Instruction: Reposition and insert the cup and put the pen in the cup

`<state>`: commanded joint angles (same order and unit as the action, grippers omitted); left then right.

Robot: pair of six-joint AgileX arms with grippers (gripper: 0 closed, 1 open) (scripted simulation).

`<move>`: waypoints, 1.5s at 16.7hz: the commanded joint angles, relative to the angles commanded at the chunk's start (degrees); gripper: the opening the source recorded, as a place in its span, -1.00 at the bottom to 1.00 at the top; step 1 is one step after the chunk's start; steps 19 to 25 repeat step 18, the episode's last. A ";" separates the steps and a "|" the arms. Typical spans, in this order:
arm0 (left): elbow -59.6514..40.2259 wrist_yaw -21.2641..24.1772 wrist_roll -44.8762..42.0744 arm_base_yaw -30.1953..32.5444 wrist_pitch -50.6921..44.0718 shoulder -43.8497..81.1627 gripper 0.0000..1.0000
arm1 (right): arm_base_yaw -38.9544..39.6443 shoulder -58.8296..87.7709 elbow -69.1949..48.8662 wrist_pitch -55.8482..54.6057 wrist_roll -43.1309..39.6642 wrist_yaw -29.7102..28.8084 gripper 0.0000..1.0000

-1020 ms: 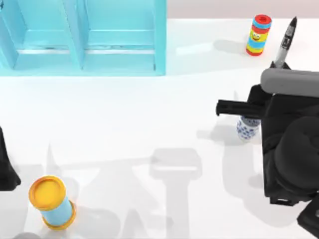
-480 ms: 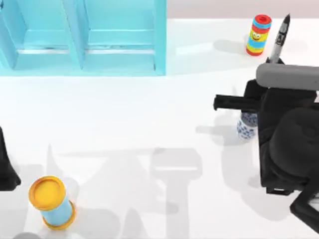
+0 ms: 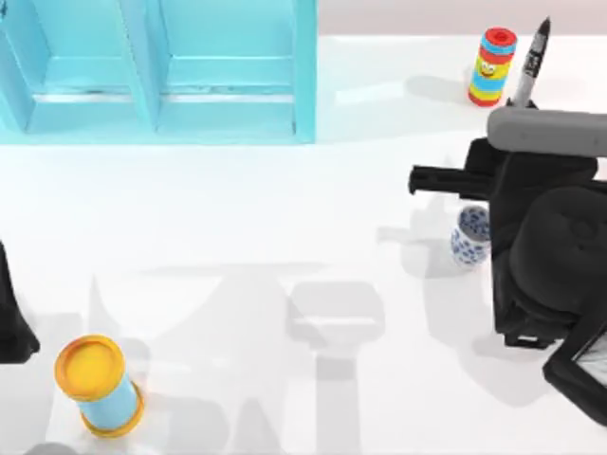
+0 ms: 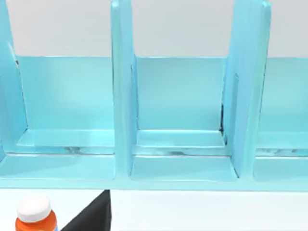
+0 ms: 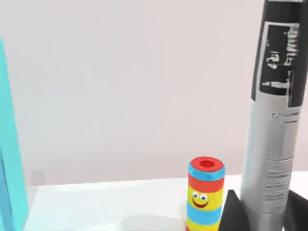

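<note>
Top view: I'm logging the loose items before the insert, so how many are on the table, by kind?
Cups: 1, the cup
Pens: 1, the pen, held upright in the right tool
Cylinders: 2, the yellow-lidded cylinder and the striped cylinder
Total: 4

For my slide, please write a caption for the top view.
Right gripper holds the pen upright behind the cup; left arm parked at the table's left edge.
</note>
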<state>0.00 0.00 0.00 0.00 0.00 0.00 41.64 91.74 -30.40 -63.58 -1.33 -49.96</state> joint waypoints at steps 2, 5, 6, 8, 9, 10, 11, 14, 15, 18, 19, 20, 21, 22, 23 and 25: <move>0.00 0.00 0.00 0.00 0.00 0.00 1.00 | 0.00 0.00 0.00 0.00 0.00 0.00 -0.55; 0.00 0.00 0.00 0.00 0.00 0.00 1.00 | 0.00 0.00 0.00 0.00 0.00 0.00 -0.10; 0.00 0.00 0.00 0.00 0.00 0.00 1.00 | 0.00 0.00 0.00 0.00 0.00 0.00 0.06; 0.00 0.00 0.00 0.00 0.00 0.00 1.00 | 0.00 0.00 0.00 0.00 0.00 0.00 0.36; 0.00 0.00 0.00 0.00 0.00 0.00 1.00 | 0.00 0.00 0.00 0.00 0.00 0.00 0.51; 0.00 0.00 0.00 0.00 0.00 0.00 1.00 | 0.00 0.00 0.00 0.00 0.00 0.00 0.66; 0.00 0.00 0.00 0.00 0.00 0.00 1.00 | 0.00 0.00 0.00 0.00 0.00 0.00 0.81; 0.00 0.00 0.00 0.00 0.00 0.00 1.00 | 0.00 0.00 0.00 0.00 0.00 0.00 1.00; 0.00 0.00 0.00 0.00 0.00 0.00 1.00 | 0.00 0.00 0.00 0.00 0.00 0.00 1.00; 0.00 0.00 0.00 0.00 0.00 0.00 1.00 | 0.00 0.00 0.00 0.00 0.00 0.00 1.00; 0.00 0.00 0.00 0.00 0.00 0.00 1.00 | 0.00 0.00 0.00 0.00 0.00 0.00 1.00; 0.00 0.00 0.00 0.00 0.00 0.00 1.00 | 0.00 0.00 0.00 0.00 0.00 0.00 1.00; 0.00 0.00 0.00 0.00 0.00 0.00 1.00 | 0.00 0.00 0.00 0.00 0.00 0.00 1.00; 0.00 0.00 0.00 0.00 0.00 0.00 1.00 | 0.00 0.00 0.00 0.00 0.00 0.00 1.00; 0.00 0.00 0.00 0.00 0.00 0.00 1.00 | 0.00 0.00 0.00 0.00 0.00 0.00 1.00; 0.00 0.00 0.00 0.00 0.00 0.00 1.00 | 0.00 0.00 0.00 0.00 0.00 0.00 1.00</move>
